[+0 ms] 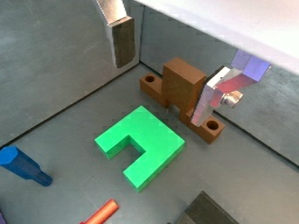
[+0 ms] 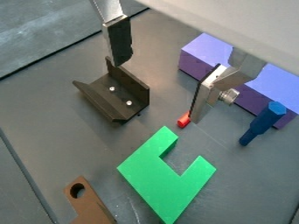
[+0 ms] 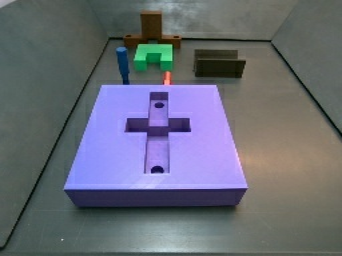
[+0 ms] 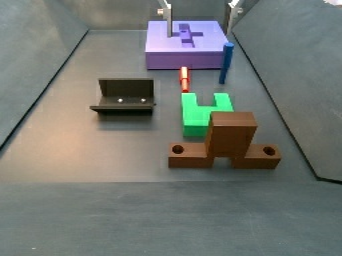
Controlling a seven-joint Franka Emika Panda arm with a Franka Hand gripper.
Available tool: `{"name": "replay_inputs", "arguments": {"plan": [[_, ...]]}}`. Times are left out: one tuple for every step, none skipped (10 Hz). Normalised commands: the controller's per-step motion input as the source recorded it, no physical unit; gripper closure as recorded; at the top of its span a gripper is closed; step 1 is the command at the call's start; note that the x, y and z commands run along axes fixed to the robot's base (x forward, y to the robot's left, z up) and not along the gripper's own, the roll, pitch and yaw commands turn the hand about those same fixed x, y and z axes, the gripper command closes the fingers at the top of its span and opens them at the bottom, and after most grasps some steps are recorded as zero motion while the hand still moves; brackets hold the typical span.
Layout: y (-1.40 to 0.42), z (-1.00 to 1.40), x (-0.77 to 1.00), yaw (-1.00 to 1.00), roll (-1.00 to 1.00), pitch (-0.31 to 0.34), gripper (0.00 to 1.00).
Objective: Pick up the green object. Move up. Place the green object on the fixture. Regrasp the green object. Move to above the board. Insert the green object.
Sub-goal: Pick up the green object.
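Gripper [image 2: 163,66] raised above the floor, jaws spread wide with nothing between them; 2 silver fingers [image 1: 121,39] with dark pads seen in both wrist views, well clear of every piece. In a side view, only the fingertips visible at the upper edge of the frame [image 4: 201,8], above the far end of the tray.

Green object [image 1: 140,145] lying flat on the grey floor, ungrasped, U-shape with square notch plainly visible in both wrist views. In a side view [image 4: 205,110], located just beside the orange-brown wooden block [image 4: 230,140], on the side toward the board. In another side view [image 3: 156,57], seen beyond the board, in front of the wooden block.

Fixture [image 2: 114,94] standing on the floor, dark, with open recess and 2 small screw heads on its base plate; well apart from the green object. Recess unoccupied.

Board [image 3: 156,140] purple-blue, cross-shaped recess and 2 round holes on top, unoccupied.

Blue peg [image 4: 227,59] standing upright just beside the board. Red peg [image 4: 185,78] lying on the floor between the board and the green object. Contact between red peg and green object not determinable.
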Motion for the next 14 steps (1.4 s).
{"name": "replay_inputs", "arguments": {"plan": [[-0.03,-0.07,0.20,0.00,0.00,0.014,0.00],[0.00,-0.61,0.59,-0.04,-0.17,-0.254,0.00],[-0.06,-0.58,0.53,-0.05,-0.15,-0.314,0.00],[-0.03,-0.60,0.54,-0.02,-0.14,-0.306,0.00],[0.00,-0.65,0.32,0.00,-0.11,-0.293,0.00],[-0.12,-0.58,0.17,-0.06,-0.14,-0.306,0.00],[-0.30,-0.35,-0.01,-0.15,-0.23,-0.350,0.00],[-0.28,-0.37,0.00,-0.19,-0.21,-0.399,0.00],[-0.17,-0.52,-0.07,-0.23,-0.12,-0.361,0.00],[-0.07,-0.53,-0.12,-0.17,-0.12,-0.346,0.00],[-0.03,-0.49,-0.13,-0.14,-0.14,-0.360,0.00],[0.00,-0.50,-0.10,-0.11,-0.13,-0.351,0.00],[0.00,-0.51,-0.11,-0.08,-0.13,-0.347,0.00],[0.00,-0.49,-0.21,-0.01,-0.13,-0.353,0.00]]}}
